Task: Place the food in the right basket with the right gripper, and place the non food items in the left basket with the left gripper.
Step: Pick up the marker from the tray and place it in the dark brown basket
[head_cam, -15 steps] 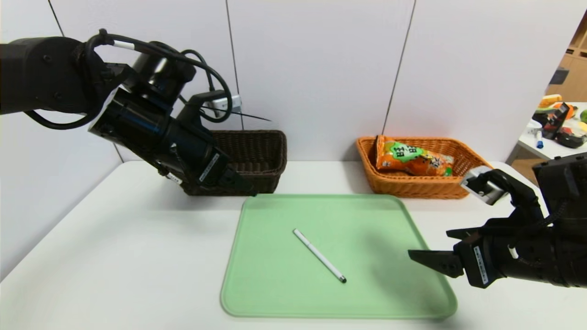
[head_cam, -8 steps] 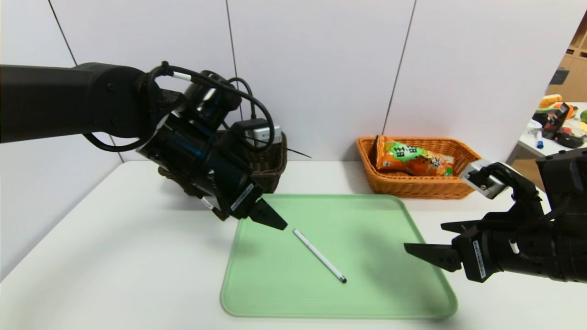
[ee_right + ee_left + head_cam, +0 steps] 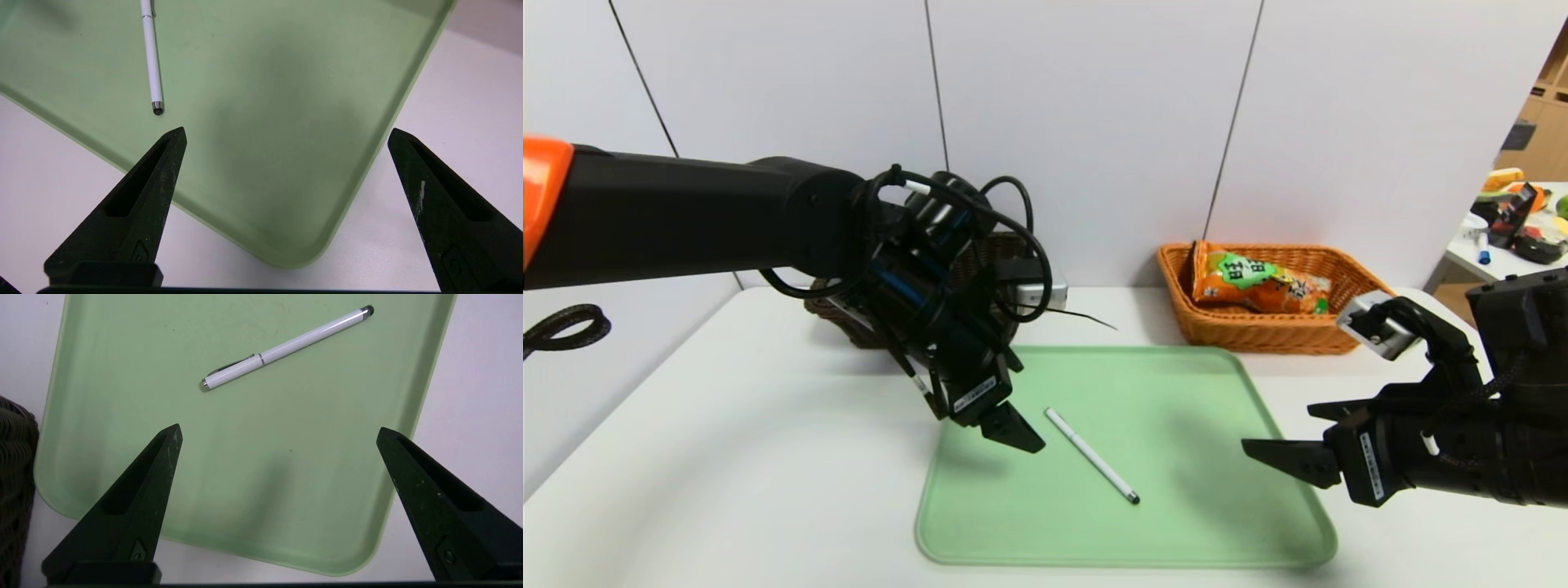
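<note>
A: Where is the food?

B: The orange snack bag (image 3: 1258, 287) lies in the orange-tan right basket (image 3: 1356, 282) at the table's (image 3: 727, 457) back right. Its green label carries black Chinese characters, too small to read. The pen (image 3: 1092, 455), white with a dark tip, lies slantwise near the middle of the green tray (image 3: 1217, 523), which sits at the table's front centre.

A: And the left arm's pose?

B: It reaches in from the left, the forearm about level, the wrist bent down and toward the tray. The left gripper (image 3: 1011, 426) hangs over the tray's back left part, just beside the pen's capped end, not touching it. In the left wrist view its 2 fingers (image 3: 139, 490) stand wide apart with nothing between them, the pen (image 3: 286, 347) beyond the tips.

A: What has changed from 1 second ago?

B: Then the left gripper was higher and farther back, in front of the dark brown left basket (image 3: 829, 314) at the table's back left. It has since come down and toward the tray's middle, and the wrist has rolled. The arm now hides most of that basket. The pen and the bag have not moved.

A: The right arm?

B: The right gripper (image 3: 1294, 445) has stayed put over the tray's right edge, pointing toward the tray's middle, fingers spread and empty. In its wrist view the pen's (image 3: 151, 61) dark tip lies near 1 finger (image 3: 135, 208). White stickers on both grippers bear print I cannot read.
</note>
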{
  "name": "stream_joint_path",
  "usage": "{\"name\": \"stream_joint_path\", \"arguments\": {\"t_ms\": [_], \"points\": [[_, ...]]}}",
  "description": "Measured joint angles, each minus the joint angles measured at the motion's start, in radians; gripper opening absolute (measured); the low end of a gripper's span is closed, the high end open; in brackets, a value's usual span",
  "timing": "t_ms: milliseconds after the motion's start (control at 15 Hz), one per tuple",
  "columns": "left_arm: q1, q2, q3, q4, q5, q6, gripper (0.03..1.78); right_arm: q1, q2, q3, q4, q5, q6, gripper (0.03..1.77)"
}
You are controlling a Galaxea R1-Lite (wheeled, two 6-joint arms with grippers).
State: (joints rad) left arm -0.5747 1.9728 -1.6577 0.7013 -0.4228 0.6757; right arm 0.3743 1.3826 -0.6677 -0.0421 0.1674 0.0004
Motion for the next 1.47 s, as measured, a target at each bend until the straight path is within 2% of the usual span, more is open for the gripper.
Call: {"name": "stream_joint_path", "arguments": {"t_ms": [200, 667, 867, 1000, 1133, 1267, 1467], "points": [[-0.001, 0.024, -0.002, 0.004, -0.058, 0.134, 1.69, -0.007, -0.001, 0.019, 0.0, -0.002, 0.0, 1.7], [-0.035, 0.067, -0.013, -0.007, -0.155, 0.145, 1.69, -0.011, -0.019, 0.039, 0.0, -0.005, 0.0, 1.7], [-0.039, 0.098, -0.013, -0.088, -0.233, 0.154, 1.69, -0.011, -0.02, 0.04, 0.0, -0.003, 0.002, 1.7], [-0.039, 0.121, -0.012, -0.124, -0.278, 0.2, 1.69, -0.011, -0.02, 0.039, 0.001, -0.003, 0.002, 1.7], [-0.039, 0.146, -0.013, -0.126, -0.287, 0.284, 1.69, -0.011, -0.019, 0.04, 0.001, -0.004, 0.003, 1.7], [-0.04, 0.169, -0.02, -0.119, -0.321, 0.344, 1.69, -0.011, -0.019, 0.04, 0.002, -0.005, 0.003, 1.7], [-0.043, 0.187, -0.029, -0.111, -0.346, 0.376, 1.69, -0.011, -0.017, 0.045, 0.002, -0.005, 0.004, 1.7]]}}
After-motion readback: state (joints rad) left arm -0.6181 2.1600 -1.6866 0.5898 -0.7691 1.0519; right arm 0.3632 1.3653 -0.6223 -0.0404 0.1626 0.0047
